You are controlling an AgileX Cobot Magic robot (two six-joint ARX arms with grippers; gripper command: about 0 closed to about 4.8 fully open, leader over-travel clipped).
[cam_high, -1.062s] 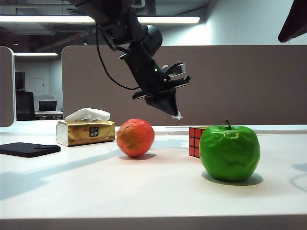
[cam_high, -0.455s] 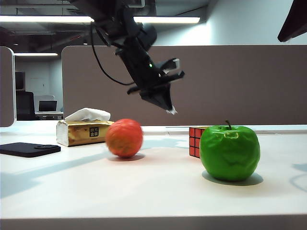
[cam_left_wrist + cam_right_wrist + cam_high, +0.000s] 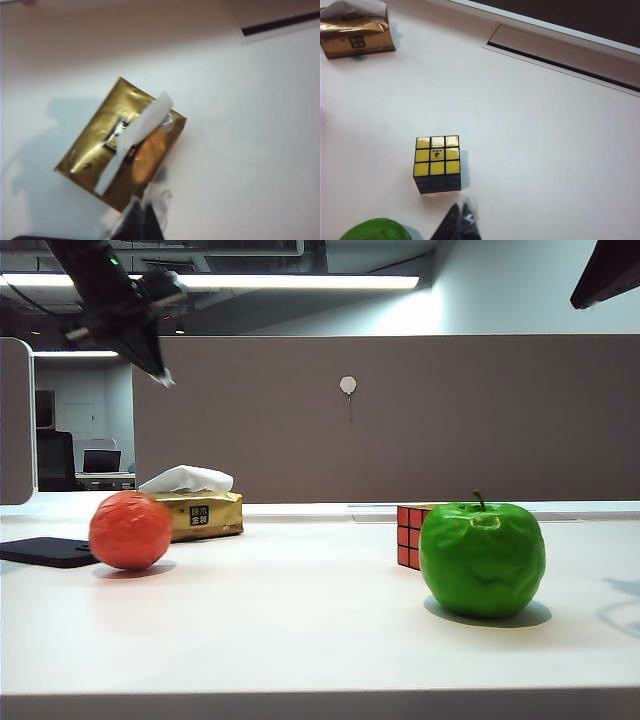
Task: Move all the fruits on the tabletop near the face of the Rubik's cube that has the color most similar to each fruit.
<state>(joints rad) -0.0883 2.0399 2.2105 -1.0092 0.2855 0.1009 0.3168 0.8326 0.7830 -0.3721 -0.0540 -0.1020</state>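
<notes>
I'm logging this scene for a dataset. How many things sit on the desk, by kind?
Fruits: 2, green apple and red-orange fruit
Rubik's cube: 1
Gold tissue box: 1
Flat black object: 1
Total: 5

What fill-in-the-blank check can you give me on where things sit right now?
1. The Rubik's cube shows a ____ top face in the right wrist view.
2. The green apple sits beside the cube's ____ face.
3. The red-orange fruit rests in front of the black ____.
4. The left hand hangs above the gold ____ box.

Answers: yellow; red; pad; tissue
</notes>
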